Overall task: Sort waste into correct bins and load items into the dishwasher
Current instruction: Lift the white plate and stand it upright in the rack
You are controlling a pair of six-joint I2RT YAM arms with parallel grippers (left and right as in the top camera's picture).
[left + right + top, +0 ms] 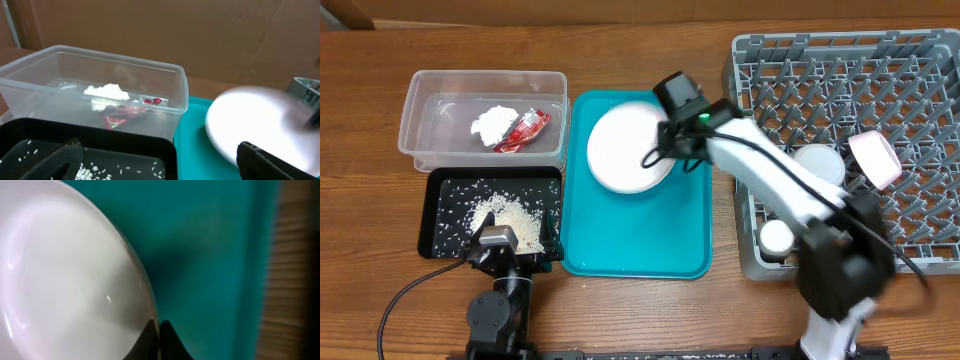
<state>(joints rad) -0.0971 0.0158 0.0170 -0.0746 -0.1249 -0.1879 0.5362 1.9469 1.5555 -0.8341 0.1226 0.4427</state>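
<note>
Evidently pinched at its rim by the right pincer [159,335], large plate [65,280] just left of the fingers, over the teal tray [210,255]. Likely bound for the dish rack [840,80]. Left pincer [507,240] idle, spread wide.

The bench [640,312] is brown wood grain. At ten o'clock the tub [420,90] is clear, showing a white tissue [495,122] and a red wrapper [525,130]. At eight o'clock the bin [432,215] is black, speckled with white rice [510,215]. The central tray [630,240] is plain teal under a glossy white plate [625,150]. At three o'clock the rack [920,100] is a grey lattice, with a pale pink bowl [875,158] and a white cup [776,237]. The right arm [770,180] is white with black joints and a green light [701,117].
</note>
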